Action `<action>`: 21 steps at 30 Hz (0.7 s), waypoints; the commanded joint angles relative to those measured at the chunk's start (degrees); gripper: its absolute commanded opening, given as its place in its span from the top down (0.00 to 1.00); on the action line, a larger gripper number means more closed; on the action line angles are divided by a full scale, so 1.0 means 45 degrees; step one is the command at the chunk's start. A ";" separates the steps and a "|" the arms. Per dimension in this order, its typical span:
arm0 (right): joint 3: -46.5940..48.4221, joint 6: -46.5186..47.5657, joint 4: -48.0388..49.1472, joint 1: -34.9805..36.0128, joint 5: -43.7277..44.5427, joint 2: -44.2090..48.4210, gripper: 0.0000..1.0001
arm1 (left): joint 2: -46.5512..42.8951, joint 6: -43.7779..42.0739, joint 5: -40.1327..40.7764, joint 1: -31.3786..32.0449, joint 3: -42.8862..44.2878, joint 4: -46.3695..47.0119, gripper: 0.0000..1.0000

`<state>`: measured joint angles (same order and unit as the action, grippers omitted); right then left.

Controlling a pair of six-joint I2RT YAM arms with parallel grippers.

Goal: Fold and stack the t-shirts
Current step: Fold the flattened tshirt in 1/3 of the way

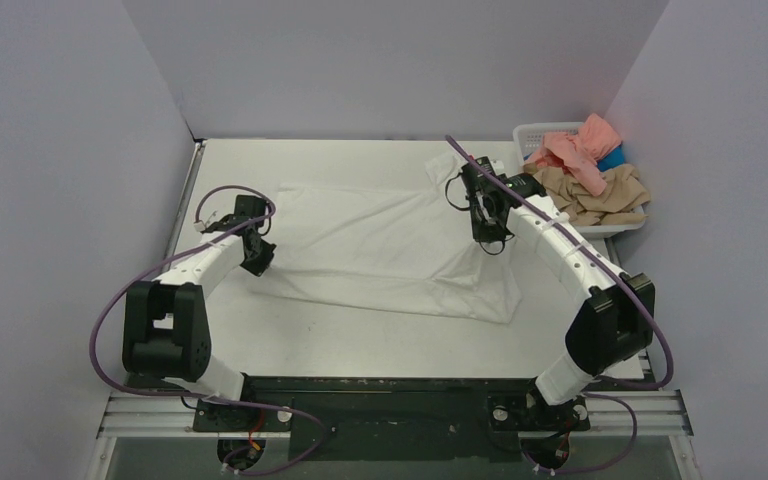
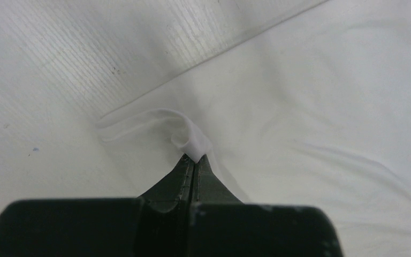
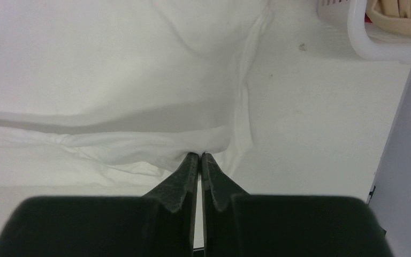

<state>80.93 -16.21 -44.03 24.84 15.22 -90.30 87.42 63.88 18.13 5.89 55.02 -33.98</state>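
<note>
Left gripper (image 2: pixel 193 159) was clamped on a small tuft of the white t-shirt (image 1: pixel 380 245), which lay spread across the table (image 1: pixel 290 335); right gripper (image 3: pixel 200 156) pinched its right-side fold. Risk: the thin left pinch could slip under tension, skewing the fold.

The basket (image 1: pixel 535 130), heaped with t-shirts (image 1: pixel 600 185), stands beside the right wall (image 1: pixel 720 150). Left of the basket the white t-shirt (image 1: pixel 380 240) lies flat; nearer than the basket, bare table (image 1: pixel 360 335) gives passage.

left gripper (image 2: pixel 193 158): closed, pinching white t-shirt (image 1: pixel 380 235) left edge | right gripper (image 3: pixel 200 155): closed, pinching fold near its right edge
</note>
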 commanded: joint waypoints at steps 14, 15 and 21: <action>0.3062 0.0101 0.0834 -0.1505 -0.0822 -0.4091 0.38 | -0.0017 -0.0900 0.0970 -0.0402 0.2047 -0.0929 0.16; 0.2715 -0.0267 0.1116 -0.1472 -0.0853 -0.3730 0.31 | -0.0291 -0.0985 0.0873 -0.0408 0.1970 -0.0927 0.16; -0.2176 -0.2865 0.3191 -0.0954 -0.2123 0.0015 0.24 | -0.1325 -0.1982 -0.1012 -0.0321 0.0340 0.0047 0.13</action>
<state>81.21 -19.70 -34.44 18.94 10.00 -102.00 85.14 59.22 19.11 4.34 60.55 -36.07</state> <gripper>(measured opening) 0.755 0.867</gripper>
